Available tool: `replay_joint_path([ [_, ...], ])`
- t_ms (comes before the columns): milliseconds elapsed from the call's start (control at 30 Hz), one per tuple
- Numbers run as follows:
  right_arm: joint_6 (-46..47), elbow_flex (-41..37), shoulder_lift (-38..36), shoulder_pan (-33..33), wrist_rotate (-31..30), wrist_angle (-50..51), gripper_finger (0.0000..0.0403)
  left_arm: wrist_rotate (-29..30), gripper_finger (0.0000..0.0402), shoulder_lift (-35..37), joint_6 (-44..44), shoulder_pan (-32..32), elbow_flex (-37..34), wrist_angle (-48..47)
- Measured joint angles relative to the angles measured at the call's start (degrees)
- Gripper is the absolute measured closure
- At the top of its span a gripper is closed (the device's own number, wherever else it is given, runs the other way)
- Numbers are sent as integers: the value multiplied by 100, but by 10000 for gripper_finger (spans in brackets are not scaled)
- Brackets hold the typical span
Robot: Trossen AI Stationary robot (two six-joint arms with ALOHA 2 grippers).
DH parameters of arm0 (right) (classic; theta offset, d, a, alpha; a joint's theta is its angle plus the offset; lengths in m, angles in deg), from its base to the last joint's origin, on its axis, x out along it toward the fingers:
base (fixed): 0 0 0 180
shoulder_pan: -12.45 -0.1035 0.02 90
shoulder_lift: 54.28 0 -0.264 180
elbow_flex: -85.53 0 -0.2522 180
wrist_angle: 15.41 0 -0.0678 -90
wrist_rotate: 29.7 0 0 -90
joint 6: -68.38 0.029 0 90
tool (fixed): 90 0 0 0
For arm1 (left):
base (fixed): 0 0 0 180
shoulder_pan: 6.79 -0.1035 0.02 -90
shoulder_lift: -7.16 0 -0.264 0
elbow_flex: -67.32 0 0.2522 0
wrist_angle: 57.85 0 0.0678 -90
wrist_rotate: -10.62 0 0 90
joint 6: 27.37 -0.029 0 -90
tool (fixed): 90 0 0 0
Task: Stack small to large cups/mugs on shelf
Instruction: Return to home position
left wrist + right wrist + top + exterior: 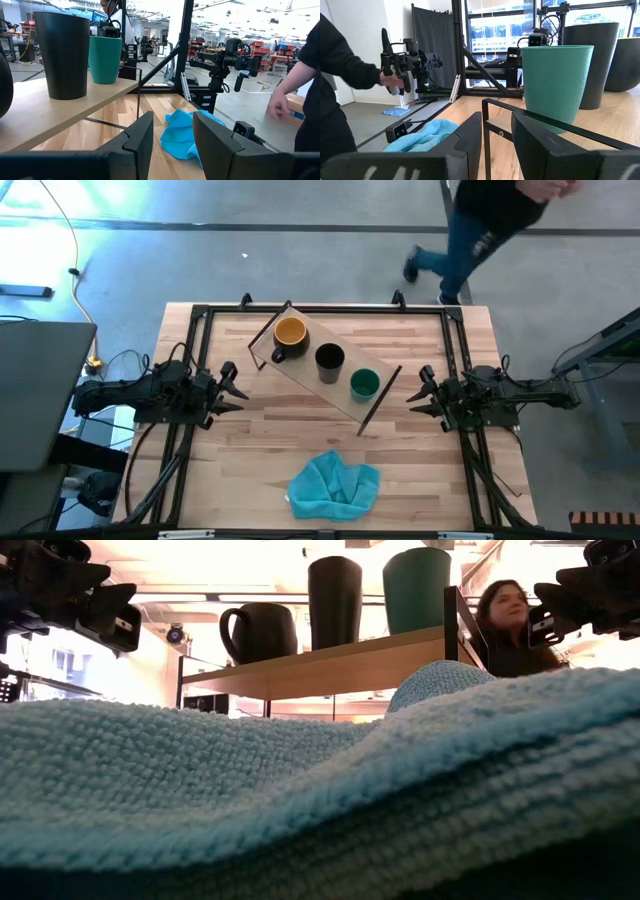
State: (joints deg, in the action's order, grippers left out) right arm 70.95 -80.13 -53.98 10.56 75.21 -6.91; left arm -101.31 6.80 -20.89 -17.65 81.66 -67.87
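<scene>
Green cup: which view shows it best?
Right wrist view: the green cup stands close, nearly whole. High view shows only its mouth; low and left wrist views show it farther off.

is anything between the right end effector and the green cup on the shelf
Yes. The thin black metal end leg of the light wooden shelf stands between the open right end effector and the round green cup, which sits at that end of the board. Nothing else visible lies between them.

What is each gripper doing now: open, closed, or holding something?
Left gripper: open, holding nothing, left of the long light wooden shelf.
Right gripper: open, holding nothing, right of that shelf.
</scene>
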Motion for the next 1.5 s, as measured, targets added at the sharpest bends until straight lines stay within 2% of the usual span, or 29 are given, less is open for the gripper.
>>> replay_joint_path([
  [200,2,0,2,0,-1,1,304,6,277,0,-19,0,0,-2],
  [300,0,0,0,0,-1,1,304,248,277,0,-334,0,0,-19],
  [500,0,0,0,0,-1,1,304,495,277,0,-304,0,0,-15],
  [700,0,0,1,-2,-1,1,304,-226,277,0,-304,2,0,-2],
  [867,0,0,1,-1,-1,5,304,-285,277,0,-304,2,0,11],
  [1167,0,0,0,-2,-1,7,304,204,277,0,-302,2,0,193],
  [1500,0,0,2,-1,-1,7,304,354,277,-2,-297,2,-2,437],
])
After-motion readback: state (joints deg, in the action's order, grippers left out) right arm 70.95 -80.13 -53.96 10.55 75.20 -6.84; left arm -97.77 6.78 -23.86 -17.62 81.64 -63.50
